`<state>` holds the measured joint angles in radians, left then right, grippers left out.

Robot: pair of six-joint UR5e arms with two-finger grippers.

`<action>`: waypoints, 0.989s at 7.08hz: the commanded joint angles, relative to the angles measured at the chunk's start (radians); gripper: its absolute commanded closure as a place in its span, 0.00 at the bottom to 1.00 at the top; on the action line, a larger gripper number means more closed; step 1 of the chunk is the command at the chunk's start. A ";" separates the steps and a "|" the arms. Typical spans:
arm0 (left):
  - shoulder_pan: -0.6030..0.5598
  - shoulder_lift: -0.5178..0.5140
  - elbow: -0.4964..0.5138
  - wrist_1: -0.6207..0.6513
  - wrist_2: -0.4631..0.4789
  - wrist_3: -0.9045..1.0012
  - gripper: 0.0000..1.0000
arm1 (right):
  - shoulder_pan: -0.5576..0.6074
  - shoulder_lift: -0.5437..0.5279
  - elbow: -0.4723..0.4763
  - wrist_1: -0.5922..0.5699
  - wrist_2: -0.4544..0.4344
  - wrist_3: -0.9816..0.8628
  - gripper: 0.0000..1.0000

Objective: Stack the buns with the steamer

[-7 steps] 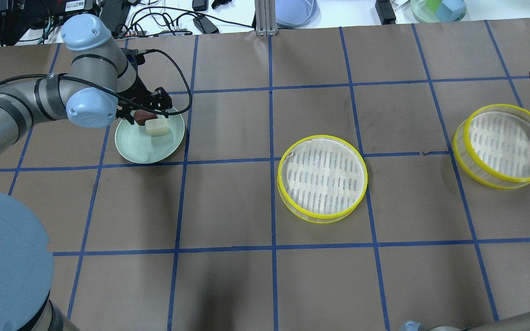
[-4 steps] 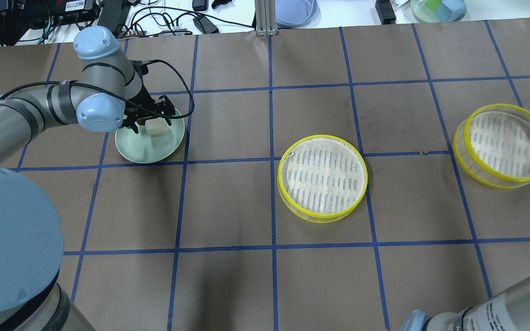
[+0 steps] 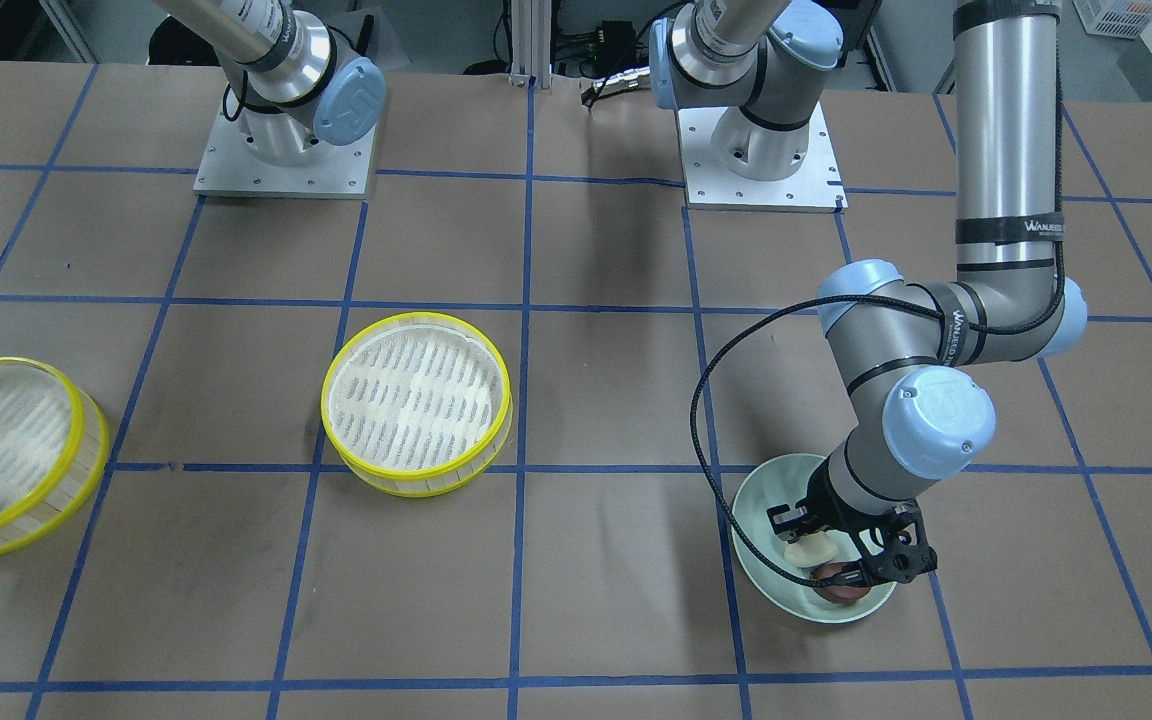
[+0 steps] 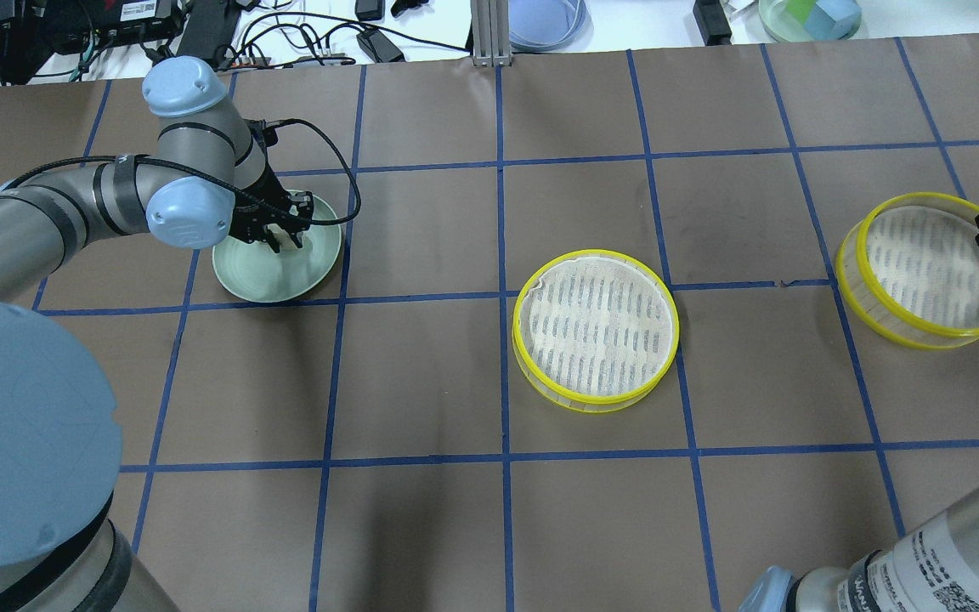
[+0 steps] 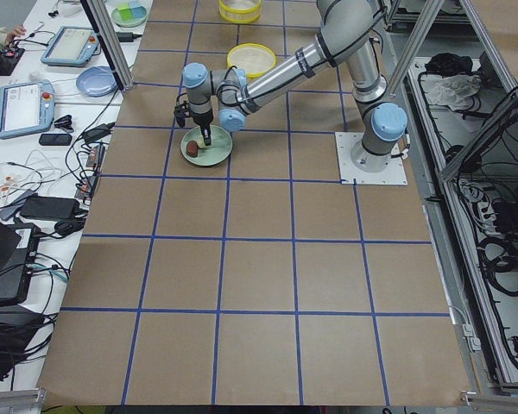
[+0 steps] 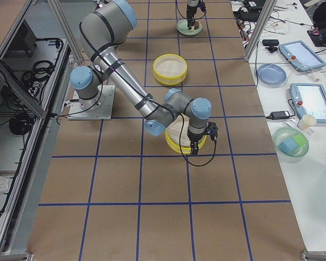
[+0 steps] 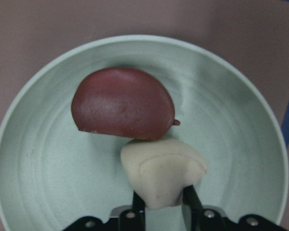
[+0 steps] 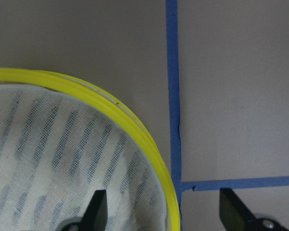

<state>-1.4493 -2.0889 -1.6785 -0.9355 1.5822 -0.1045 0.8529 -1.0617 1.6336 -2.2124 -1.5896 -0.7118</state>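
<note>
Cream bun (image 7: 164, 171) is clenched in my left fingers (image 7: 138, 208); I'd lift straight up, gently, since the brown bun (image 7: 123, 103) touches it; right fingers (image 8: 97, 209) spread over the steamer (image 8: 62, 144)

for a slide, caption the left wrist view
Left gripper pinches the cream bun, brown bun beside it, on the green plate

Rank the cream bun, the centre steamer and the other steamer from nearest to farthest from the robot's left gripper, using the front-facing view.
1. cream bun, between the jaws of the left gripper.
2. centre steamer, mid-table.
3. other steamer, at the view's left edge.
</note>
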 commanded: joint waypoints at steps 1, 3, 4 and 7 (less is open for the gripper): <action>-0.017 0.056 0.011 -0.014 -0.001 -0.004 0.99 | -0.012 0.009 0.002 -0.010 0.033 -0.028 0.65; -0.083 0.157 0.005 -0.084 -0.063 -0.105 0.99 | -0.012 0.008 0.002 -0.004 0.033 -0.047 0.91; -0.182 0.180 0.006 -0.095 -0.064 -0.241 0.99 | -0.012 0.003 0.002 -0.003 0.034 -0.046 0.95; -0.527 0.143 0.010 -0.024 -0.111 -0.640 0.99 | -0.011 -0.065 0.002 0.034 0.023 -0.040 0.95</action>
<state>-1.8621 -1.9220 -1.6679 -1.0020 1.5121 -0.5917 0.8409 -1.0897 1.6347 -2.2000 -1.5645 -0.7555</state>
